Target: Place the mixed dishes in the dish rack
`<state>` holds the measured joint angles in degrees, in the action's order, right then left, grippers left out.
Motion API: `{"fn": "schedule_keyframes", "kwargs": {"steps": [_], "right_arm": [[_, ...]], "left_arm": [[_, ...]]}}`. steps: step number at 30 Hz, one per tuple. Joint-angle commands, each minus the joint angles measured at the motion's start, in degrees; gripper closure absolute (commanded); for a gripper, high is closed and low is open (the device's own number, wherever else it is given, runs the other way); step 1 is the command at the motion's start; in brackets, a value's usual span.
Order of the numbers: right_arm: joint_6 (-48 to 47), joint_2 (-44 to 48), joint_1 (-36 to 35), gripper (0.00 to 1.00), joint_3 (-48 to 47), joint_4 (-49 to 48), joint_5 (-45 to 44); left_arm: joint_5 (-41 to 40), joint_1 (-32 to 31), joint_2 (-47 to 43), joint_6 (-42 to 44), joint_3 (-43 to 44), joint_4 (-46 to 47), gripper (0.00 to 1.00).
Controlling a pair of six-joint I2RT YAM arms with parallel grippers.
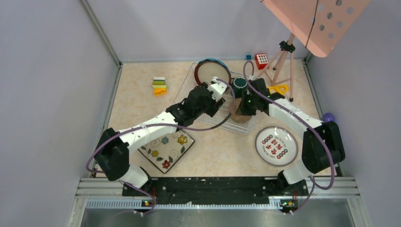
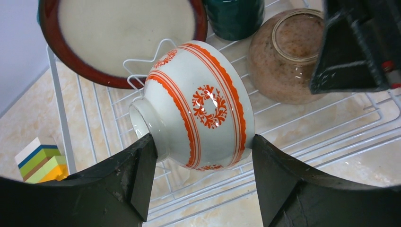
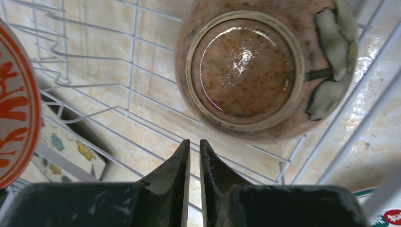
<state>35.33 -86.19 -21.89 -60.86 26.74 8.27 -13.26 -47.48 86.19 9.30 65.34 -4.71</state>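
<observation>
Left gripper (image 2: 203,142) grasps red-white bowl (image 2: 198,104); right gripper (image 3: 195,146) clenched empty near tan bowl (image 3: 246,66)

Beige counter (image 1: 137,101) carried dish rack (image 1: 184,85), square floral plate (image 1: 166,150), white red-marked plate (image 1: 276,145), stacked coloured blocks (image 1: 159,86), tripod (image 1: 283,59) at back.

red-white bowl (image 2: 198,109): glossy glazed ceramic. tan bowl (image 3: 246,66): speckled glaze, glossy. rack (image 2: 60,113): smooth white coated wire. left fingers (image 2: 113,184): matt black, scuffed, probably plastic. table (image 1: 137,90): smooth, stone-patterned, low sheen.
</observation>
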Motion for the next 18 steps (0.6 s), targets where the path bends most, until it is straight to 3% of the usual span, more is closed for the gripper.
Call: {"fn": "schedule_keyframes", "kwargs": {"steps": [1,9,18], "right_arm": [[-3.08,-2.92,-2.31,0.88,-2.98,1.72,-4.66],[-2.96,-6.29,-2.25,0.89,-3.66,0.11,-15.37],[-2.34,-2.72,-1.85,0.87,-2.96,-4.61,-13.12]], "left_arm": [[3.86,0.20,-2.53,0.60,0.76,6.90,1.00],[10.83,0.10,0.97,2.56,2.01,4.97,1.00],[17.10,-0.65,6.03,10.25,3.92,-1.63,1.00]]}}
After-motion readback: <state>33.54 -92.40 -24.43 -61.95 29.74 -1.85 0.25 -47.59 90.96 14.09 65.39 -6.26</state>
